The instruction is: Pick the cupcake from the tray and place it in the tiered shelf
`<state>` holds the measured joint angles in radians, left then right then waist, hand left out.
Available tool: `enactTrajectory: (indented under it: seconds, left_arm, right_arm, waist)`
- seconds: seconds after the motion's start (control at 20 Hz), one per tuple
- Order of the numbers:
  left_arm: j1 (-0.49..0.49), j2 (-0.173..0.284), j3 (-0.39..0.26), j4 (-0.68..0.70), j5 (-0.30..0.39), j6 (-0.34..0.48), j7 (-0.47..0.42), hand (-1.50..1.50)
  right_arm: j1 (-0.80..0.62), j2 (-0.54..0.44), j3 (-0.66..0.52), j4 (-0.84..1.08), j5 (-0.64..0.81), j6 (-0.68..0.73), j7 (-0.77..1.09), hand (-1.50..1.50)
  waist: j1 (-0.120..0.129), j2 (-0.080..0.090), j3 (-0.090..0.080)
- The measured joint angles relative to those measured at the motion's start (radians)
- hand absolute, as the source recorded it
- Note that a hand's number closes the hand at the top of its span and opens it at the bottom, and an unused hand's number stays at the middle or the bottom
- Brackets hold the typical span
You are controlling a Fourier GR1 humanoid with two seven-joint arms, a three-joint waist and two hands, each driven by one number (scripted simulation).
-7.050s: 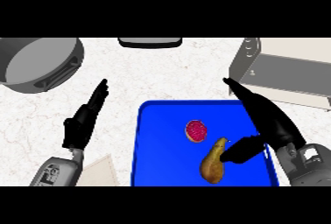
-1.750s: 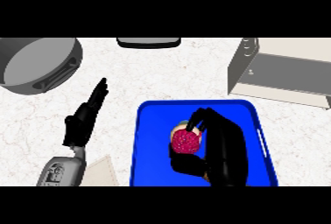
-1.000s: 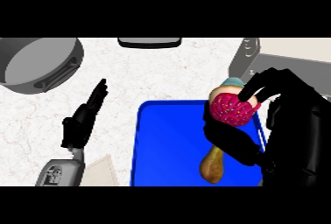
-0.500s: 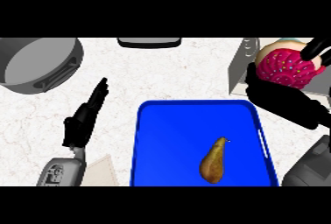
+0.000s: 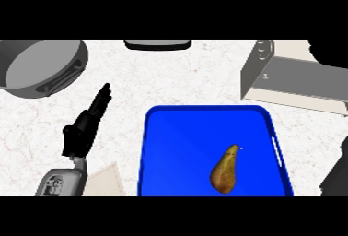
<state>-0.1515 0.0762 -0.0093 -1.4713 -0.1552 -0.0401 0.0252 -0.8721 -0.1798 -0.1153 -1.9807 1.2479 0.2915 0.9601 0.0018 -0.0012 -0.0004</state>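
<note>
Desk [image 5: 176, 78]: white stone look, faint veining, matt. Tray [image 5: 183, 152], at 6 o'clock: blue plastic, smooth, slight sheen. Pear [image 5: 224, 169] on it: brown-yellow skin, dull. Pot [image 5: 37, 64], at 10 o'clock: grey metal, brushed. Tiered shelf [image 5: 292, 80], at 2 o'clock: pale grey metal, matt.

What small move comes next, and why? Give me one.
Probably bring the right hand down over the tiered shelf to set the cupcake on a tier: the tray holds only a pear, the cupcake is out of sight, and the right hand shows at the edge above the shelf.
</note>
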Motion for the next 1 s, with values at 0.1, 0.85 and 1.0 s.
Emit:
enactTrajectory:
  seconds: [0.1,0.85,1.0]
  left_arm:
    - [-0.008,-0.018,-0.01,0.016,-0.011,0.015,0.0,0.0]
    - [-0.039,-0.026,-0.009,0.04,-0.02,0.02,0.001,0.0]
    - [-0.036,-0.019,-0.005,0.039,-0.016,0.012,-0.006,0.0]
  right_arm:
    - [-0.001,-0.025,-0.024,0.031,-0.014,-0.004,-0.024,1.5]
    - [0.015,-0.178,-0.047,0.389,0.025,-0.278,-0.273,1.5]
    - [0.004,-0.176,-0.057,0.471,0.034,-0.356,-0.292,1.5]
  waist:
    - [0.0,0.0,0.0]
    - [0.006,0.004,0.0]
    - [0.007,0.004,0.0]
